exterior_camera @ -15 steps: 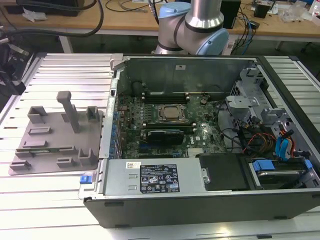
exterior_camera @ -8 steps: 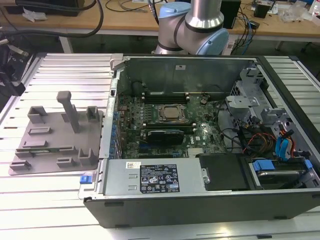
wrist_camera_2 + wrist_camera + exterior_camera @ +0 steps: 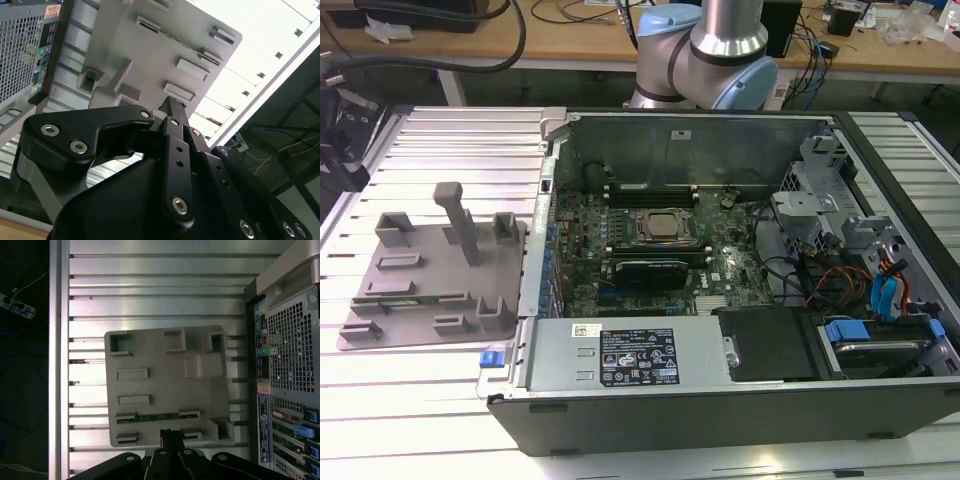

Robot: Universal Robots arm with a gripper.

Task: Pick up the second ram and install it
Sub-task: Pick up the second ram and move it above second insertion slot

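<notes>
Slatted aluminium surface [image 3: 150, 285] carries gray fixture tray [image 3: 200, 395] beside open PC case [image 3: 720, 420]. Green second ram [image 3: 157, 416] sits in a tray slot, ungrasped. The tool [image 3: 170, 434] hovers near it, looks clenched, empty. Approach step; a grasp likely needs opening and squaring across the stick.

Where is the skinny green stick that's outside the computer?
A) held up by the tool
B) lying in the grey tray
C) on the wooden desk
B: in the first wrist view the green stick lies flat in a slot of the grey tray.
</notes>
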